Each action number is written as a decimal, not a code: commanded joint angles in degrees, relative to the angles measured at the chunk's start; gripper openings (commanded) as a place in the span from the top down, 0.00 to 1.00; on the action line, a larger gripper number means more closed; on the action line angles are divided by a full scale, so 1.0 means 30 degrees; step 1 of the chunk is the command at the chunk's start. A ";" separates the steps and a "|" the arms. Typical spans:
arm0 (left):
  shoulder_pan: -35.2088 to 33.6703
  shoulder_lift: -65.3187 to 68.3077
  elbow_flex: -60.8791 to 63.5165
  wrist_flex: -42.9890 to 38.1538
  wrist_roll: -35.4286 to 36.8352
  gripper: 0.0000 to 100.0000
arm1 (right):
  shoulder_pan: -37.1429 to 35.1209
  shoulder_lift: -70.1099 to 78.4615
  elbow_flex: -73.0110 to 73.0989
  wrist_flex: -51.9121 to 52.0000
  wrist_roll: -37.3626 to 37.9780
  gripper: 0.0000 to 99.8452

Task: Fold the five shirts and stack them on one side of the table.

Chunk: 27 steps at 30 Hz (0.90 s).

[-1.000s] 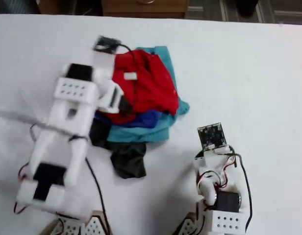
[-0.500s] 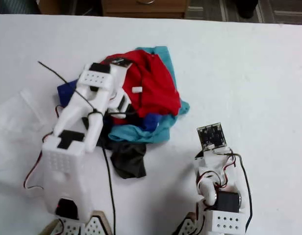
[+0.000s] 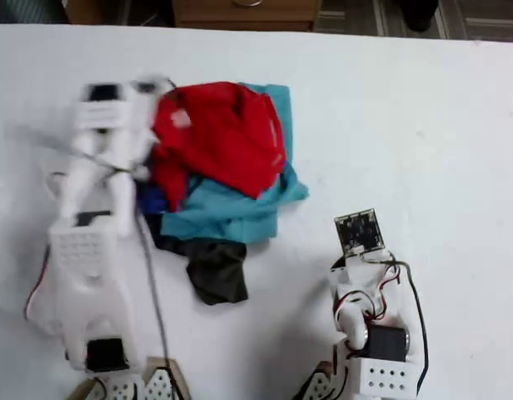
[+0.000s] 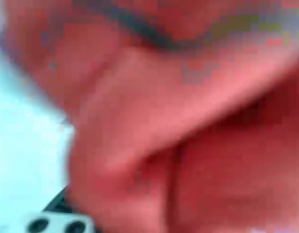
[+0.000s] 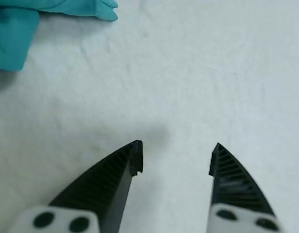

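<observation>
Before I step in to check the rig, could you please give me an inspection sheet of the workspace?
Surface: white table, bare around the right arm.
Job's things: one unfolded pile; red shirt on top, teal shirt under it, blue shirt peeking out, black shirt at the near edge; a fifth cannot be made out.
Clutter: nothing seen.
Grippers: left gripper at the pile's left edge, close against red cloth; right gripper open over bare table.
Cables: black cable along the left arm; red and black wires on the right arm.
Surroundings: wooden furniture beyond the far edge.
</observation>
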 commanded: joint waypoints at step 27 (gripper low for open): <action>-2.0073 -1.3451 -0.0513 -0.1231 -0.2198 0.98 | 0.0015 -0.0103 0.0176 -0.0366 0.0176 0.78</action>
